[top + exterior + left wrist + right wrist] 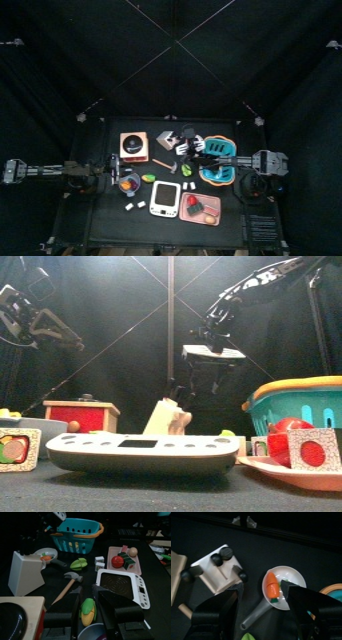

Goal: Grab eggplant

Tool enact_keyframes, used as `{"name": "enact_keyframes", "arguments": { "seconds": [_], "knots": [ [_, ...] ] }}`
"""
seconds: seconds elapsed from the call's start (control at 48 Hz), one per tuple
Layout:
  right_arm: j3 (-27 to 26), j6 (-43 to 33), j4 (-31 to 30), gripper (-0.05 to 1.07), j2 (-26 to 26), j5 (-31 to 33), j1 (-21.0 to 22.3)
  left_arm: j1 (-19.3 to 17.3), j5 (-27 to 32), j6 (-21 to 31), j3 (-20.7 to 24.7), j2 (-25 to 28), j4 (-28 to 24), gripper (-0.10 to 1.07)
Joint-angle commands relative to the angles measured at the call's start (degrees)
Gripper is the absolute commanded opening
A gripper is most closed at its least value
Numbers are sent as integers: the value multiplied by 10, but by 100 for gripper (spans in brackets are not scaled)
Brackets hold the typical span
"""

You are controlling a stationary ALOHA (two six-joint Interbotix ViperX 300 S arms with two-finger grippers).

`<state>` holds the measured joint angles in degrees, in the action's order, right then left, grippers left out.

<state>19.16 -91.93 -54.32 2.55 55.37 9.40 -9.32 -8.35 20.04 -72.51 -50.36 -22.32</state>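
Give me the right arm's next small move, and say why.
Probably don't close; lift slightly and look elsewhere. The right gripper hangs open right above the carrot lying in the white pan, which is not the target. No eggplant shows between its jaws or clearly in any view.

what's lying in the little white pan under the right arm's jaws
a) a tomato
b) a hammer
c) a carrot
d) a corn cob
c: the right wrist view shows an orange carrot with a green tip lying in the white pan, framed between the open jaws of the right gripper.
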Motion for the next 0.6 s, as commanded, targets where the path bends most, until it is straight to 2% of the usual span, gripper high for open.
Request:
{"name": "enact_keyframes", "arguments": {
  "seconds": [0.0, 0.583],
  "knots": [
    [-18, -1, -1, 94, -17, 5, -15, 1, -2, -1, 8, 1, 1, 68],
    [-29, -1, 28, 94, 8, 7, -98, -3, -2, -1, 8, 1, 2, 68]
  ]
}}
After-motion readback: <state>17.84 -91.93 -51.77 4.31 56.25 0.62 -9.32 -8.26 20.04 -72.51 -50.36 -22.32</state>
